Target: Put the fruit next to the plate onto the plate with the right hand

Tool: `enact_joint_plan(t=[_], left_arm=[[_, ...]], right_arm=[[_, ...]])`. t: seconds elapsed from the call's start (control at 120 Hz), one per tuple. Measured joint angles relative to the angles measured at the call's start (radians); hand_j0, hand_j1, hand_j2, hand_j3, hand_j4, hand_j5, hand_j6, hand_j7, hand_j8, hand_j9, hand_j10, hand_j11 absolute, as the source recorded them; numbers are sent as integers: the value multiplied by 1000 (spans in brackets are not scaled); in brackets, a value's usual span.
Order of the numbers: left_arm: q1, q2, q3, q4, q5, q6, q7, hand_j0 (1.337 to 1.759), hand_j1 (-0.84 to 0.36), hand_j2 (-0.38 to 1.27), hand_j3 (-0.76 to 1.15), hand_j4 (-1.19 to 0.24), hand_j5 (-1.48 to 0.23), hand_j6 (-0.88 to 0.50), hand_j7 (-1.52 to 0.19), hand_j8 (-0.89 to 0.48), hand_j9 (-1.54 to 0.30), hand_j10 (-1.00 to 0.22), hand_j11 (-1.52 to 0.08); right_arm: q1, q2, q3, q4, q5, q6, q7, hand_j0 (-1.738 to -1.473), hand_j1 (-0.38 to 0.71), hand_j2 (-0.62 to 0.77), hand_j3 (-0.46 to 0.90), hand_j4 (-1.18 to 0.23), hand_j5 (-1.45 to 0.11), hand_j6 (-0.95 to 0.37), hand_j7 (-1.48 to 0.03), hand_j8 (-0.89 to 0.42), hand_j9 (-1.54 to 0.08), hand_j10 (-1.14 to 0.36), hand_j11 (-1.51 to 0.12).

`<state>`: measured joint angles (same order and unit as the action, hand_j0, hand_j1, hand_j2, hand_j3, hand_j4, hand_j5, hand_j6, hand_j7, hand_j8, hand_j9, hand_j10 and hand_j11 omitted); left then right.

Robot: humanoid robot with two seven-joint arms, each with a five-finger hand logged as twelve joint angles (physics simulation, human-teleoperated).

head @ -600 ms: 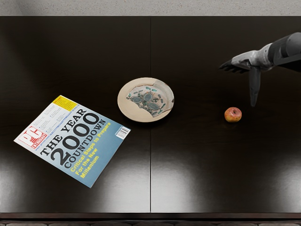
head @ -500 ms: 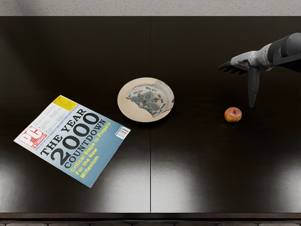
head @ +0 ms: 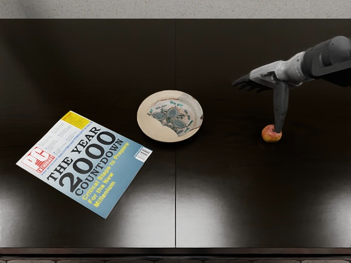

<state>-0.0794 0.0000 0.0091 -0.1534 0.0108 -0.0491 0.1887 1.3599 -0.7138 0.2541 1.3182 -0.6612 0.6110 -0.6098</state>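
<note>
one digit of the right hand [head: 267, 78] now dips to the apple [head: 269, 136], lower than before. the hand is spread open, grasping nothing yet.

A blue-covered magazine [head: 85, 163] lies flat on the dark table [head: 230, 208].

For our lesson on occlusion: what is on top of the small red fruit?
One downward finger of the right hand overlaps the fruit at its upper right. That part is covered, so contact cannot be judged.
</note>
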Motion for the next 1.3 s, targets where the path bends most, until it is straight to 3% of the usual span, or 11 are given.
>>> enact_joint_plan(t=[0.15,0.275,0.783,1.15,1.3], left_arm=[[0,0,0,0,0,0,0,1658,339,2,0,-9,-11,-9,-11,-9,-11,-9,-11],[0,0,0,0,0,0,0,1658,339,2,0,-9,-11,-9,-11,-9,-11,-9,-11],[1,0,0,0,0,0,0,1658,339,2,0,-9,-11,-9,-11,-9,-11,-9,-11],[0,0,0,0,0,0,0,1658,339,2,0,-9,-11,-9,-11,-9,-11,-9,-11],[0,0,0,0,0,0,0,1658,339,2,0,-9,-11,-9,-11,-9,-11,-9,-11]], right_arm=[[-42,-34,5,128,-126,-79,-1,-1658,-349,0,0,-3,0,-4,0,-3,0,-2,0],[-86,-56,6,175,-214,-163,-1,-1658,-349,0,0,-3,0,-5,0,-4,0,-2,0],[-308,-40,6,224,-476,-464,-1,-1658,-349,2,0,-5,-1,-7,0,-5,-1,-4,0],[-362,0,4,215,-530,-523,-1,-1658,-347,2,0,-7,-4,-9,-3,-7,-3,-6,-3],[-374,18,2,204,-557,-531,-1,-1658,-285,-9,0,-59,-72,-62,-71,-60,-72,-58,-71]])
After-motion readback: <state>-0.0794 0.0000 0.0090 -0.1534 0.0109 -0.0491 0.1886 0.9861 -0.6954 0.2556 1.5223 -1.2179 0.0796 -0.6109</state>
